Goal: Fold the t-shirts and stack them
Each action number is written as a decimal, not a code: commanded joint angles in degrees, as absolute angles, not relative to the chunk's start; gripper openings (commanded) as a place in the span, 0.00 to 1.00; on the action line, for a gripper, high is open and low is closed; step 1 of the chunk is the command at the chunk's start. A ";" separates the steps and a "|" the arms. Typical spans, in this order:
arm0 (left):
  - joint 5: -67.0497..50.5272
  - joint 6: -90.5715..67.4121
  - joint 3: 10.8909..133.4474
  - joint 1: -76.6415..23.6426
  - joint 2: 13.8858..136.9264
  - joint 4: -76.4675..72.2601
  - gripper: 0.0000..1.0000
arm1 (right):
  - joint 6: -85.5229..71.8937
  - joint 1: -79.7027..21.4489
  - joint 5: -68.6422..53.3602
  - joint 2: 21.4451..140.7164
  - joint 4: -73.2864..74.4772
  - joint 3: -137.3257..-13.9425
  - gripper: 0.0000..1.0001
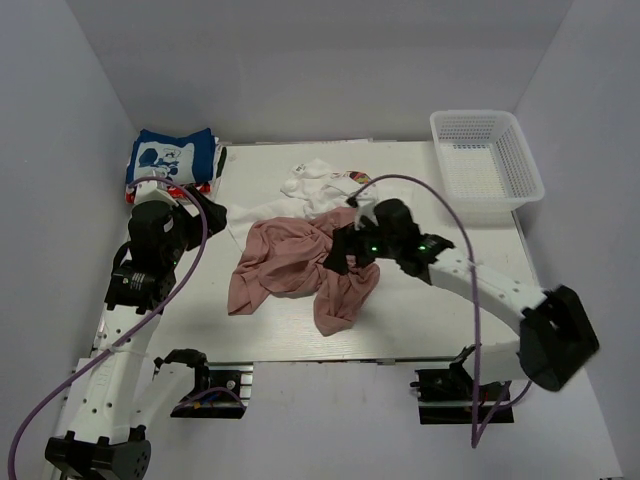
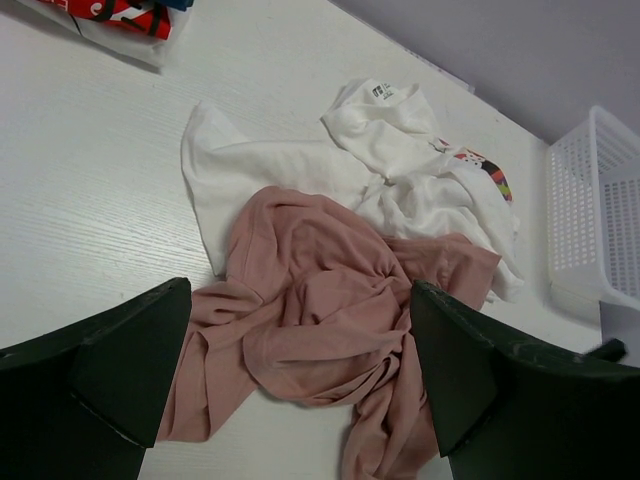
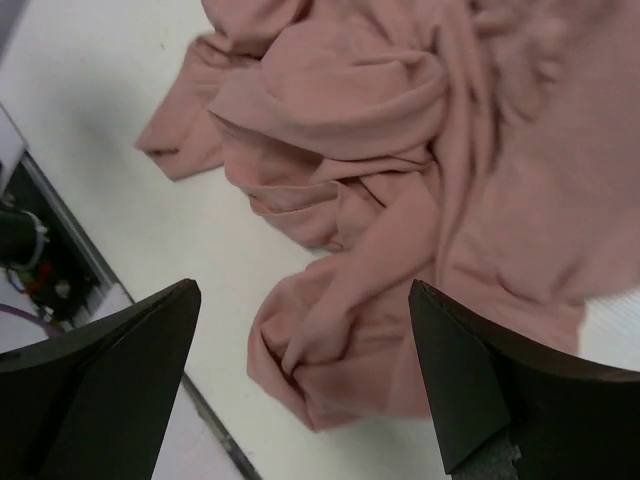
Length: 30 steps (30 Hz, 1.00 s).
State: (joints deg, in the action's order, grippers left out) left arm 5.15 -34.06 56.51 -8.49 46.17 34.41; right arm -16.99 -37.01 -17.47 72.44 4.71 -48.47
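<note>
Place: robot lab test cell.
Walls: plain pale panels (image 1: pixel 300 70) boxing in a white table (image 1: pixel 400 330).
Rig: left arm (image 1: pixel 150 260) and right arm (image 1: pixel 480 285) bolted on, purple cable (image 1: pixel 400 178) trailing.

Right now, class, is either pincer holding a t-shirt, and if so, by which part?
Nothing is held. The left pincer and right pincer both stand open, with no cloth in either; the pink t-shirt lies loose.

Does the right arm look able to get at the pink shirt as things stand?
Probably yes. The right gripper hangs open just above the pink shirt, which lies crumpled with nothing covering it.
</note>
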 commanded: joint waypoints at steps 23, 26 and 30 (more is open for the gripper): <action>8.88 -34.89 57.83 -8.79 46.14 38.67 1.00 | -17.14 -53.26 24.86 86.25 4.75 -66.44 0.00; 8.88 -35.42 57.30 -8.79 46.67 38.67 1.00 | -16.70 -51.60 28.56 82.89 4.48 -68.63 0.00; 8.88 -35.94 57.30 -8.79 47.81 38.67 1.00 | -15.03 -46.86 30.85 82.00 6.41 -76.97 0.00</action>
State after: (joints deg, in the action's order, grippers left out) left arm 8.19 -35.09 56.93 -8.49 47.37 38.26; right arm -15.90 -50.06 25.82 82.19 8.78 -70.63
